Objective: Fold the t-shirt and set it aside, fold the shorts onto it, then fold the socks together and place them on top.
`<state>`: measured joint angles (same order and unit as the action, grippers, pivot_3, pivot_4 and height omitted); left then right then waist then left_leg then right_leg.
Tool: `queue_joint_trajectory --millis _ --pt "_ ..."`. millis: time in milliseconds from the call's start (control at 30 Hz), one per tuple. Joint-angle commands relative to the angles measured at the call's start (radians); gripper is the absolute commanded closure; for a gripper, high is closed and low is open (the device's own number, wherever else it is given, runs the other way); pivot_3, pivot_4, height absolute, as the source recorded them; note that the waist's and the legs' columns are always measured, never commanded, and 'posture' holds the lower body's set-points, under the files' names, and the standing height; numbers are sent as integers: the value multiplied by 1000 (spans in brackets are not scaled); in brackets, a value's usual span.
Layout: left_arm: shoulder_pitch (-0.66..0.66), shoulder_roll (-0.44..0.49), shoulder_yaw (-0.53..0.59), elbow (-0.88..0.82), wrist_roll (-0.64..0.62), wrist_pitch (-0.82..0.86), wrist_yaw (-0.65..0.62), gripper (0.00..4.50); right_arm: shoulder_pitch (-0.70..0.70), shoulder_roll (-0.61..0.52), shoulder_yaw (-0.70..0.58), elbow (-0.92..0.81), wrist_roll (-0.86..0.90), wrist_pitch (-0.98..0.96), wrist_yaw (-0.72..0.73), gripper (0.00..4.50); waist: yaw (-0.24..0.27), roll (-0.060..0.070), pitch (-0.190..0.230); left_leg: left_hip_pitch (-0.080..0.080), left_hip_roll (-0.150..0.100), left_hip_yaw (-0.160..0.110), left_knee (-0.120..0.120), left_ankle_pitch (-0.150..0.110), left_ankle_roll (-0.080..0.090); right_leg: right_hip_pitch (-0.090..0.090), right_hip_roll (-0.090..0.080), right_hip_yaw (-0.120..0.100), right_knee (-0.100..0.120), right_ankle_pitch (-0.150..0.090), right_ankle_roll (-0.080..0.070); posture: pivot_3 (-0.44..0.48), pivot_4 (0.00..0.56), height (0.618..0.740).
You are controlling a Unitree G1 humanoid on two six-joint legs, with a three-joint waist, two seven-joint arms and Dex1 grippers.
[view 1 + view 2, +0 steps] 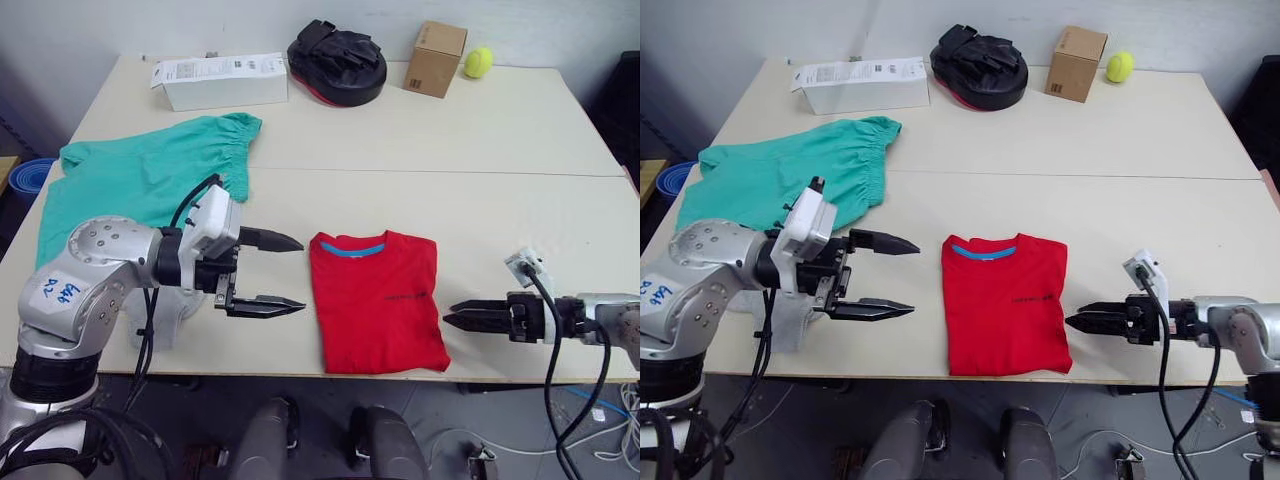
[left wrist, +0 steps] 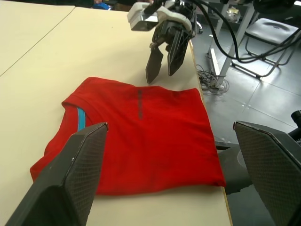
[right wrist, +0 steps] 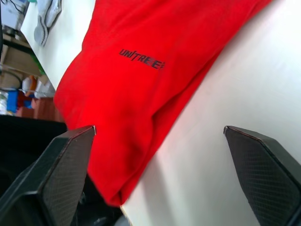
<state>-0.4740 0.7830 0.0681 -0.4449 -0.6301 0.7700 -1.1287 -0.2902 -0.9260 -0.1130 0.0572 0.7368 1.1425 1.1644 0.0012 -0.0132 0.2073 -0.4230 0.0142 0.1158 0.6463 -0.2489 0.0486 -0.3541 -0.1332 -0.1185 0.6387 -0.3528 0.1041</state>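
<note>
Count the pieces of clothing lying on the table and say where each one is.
2 clearly: the t-shirt, folded at the table's front edge between the grippers, and the shorts, spread at the left. Pale cloth under the left arm may be socks; more could be hidden.

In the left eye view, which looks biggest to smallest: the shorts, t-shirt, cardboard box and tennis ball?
1. Shorts
2. T-shirt
3. Cardboard box
4. Tennis ball
The box and ball lie farther away, so look smaller.

A lab or test room is showing here: a plain pale surface is standing against a bare wall, loose cables are trailing on a grey floor, and a box, a carton and a ball are sitting along the far edge.
</note>
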Motion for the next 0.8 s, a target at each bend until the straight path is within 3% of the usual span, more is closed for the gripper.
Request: queue_joint_trajectory --millis 33,400,800 --pt "22 13 31 -67 -45 8 32 25 -38 64 38 46 -3 69 -65 31 -5 -1 -1 0 0 0 0 0 0 0 0 0 0 0 0 0 150 740" --pt "34 46 35 -91 -62 -1 83 25 -148 241 136 56 -4 146 -114 31 -30 -4 -2 2 4 1 -2 -1 -5 -1 4 2 0 1 -1 0 150 740" --pt "18 50 9 -70 -48 -22 101 25 -179 277 208 63 -60 125 -160 31 -30 -6 -3 2 4 2 -4 -2 -6 -2 5 3 0 0 -2 0 150 740"
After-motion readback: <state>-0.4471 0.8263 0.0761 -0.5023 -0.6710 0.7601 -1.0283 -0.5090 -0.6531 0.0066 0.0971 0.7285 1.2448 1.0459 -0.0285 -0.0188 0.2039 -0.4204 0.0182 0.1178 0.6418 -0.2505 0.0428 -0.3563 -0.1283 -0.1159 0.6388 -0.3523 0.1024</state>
